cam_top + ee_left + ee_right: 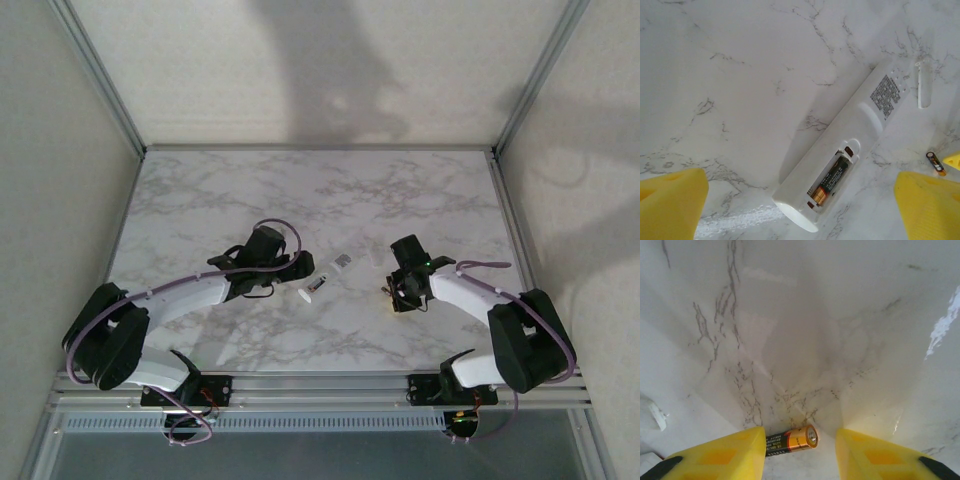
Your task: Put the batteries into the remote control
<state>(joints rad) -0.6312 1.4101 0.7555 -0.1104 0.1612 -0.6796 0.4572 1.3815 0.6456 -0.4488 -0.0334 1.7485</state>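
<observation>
My left gripper (pixel 800 185) hovered wide open low over the marbled tabletop (pixel 330 190), grasping nothing, its two yellow fingers (pixel 672 205) spread to either side of the rounded near end of the remote control (pixel 860 125). The remote control lay flat on its face, plain white back up, on a slant between my two arms, its battery compartment uncovered. The seated battery (pixel 830 182) rested lengthwise inside that compartment, its coppery end toward the rounded end nearest my left gripper. A patch of fine grey print (pixel 885 95) marked the back farther along the body. Past the far end, a narrow white piece (pixel 924 85) lay on the tabletop, apart from the remote control; I could not tell what it was.

My right gripper (pixel 800 437) was low at the tabletop, to the right of the remote control and clear of it, its jaws partly apart and straddling the loose battery (pixel 790 440). That loose battery lay on its side on the marble. Its dark end was against or behind one yellow finger; I could not tell which. Its coppery end stood out in the gap, with marble showing between it and the other finger. Nothing was clamped there that I could see. From the left wrist camera the loose battery lay near the remote control's side, not touching it.
</observation>
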